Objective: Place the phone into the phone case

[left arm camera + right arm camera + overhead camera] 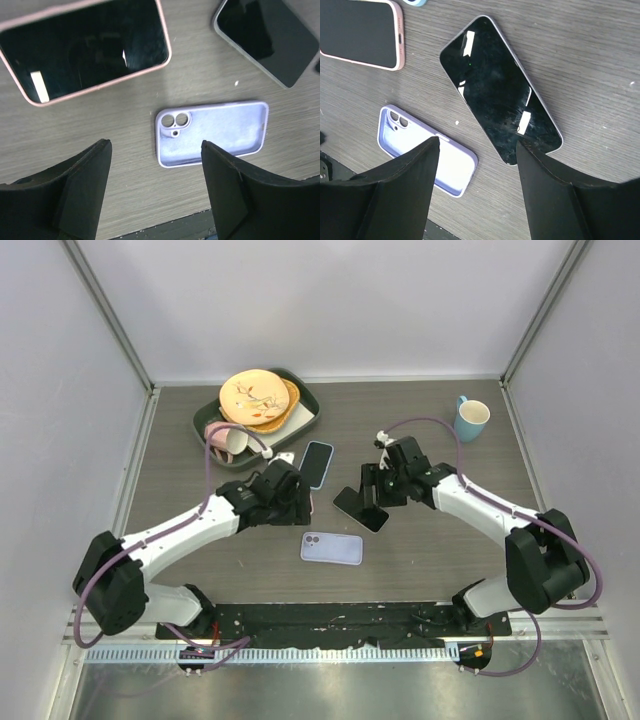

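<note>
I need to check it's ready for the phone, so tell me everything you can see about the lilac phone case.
The lilac phone case is empty and lies flat, open side up, on the wood-grain table. It looks like matte silicone, with rounded corners and a raised rim. One end has two round lens holes and a smaller hole. It sits near the table's front edge; only the table touches it.

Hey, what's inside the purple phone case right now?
Nothing: the purple phone case lies open side up, its whole bare lining showing. The uncased phone lies apart on the table. What's beneath the case is hidden.
</note>
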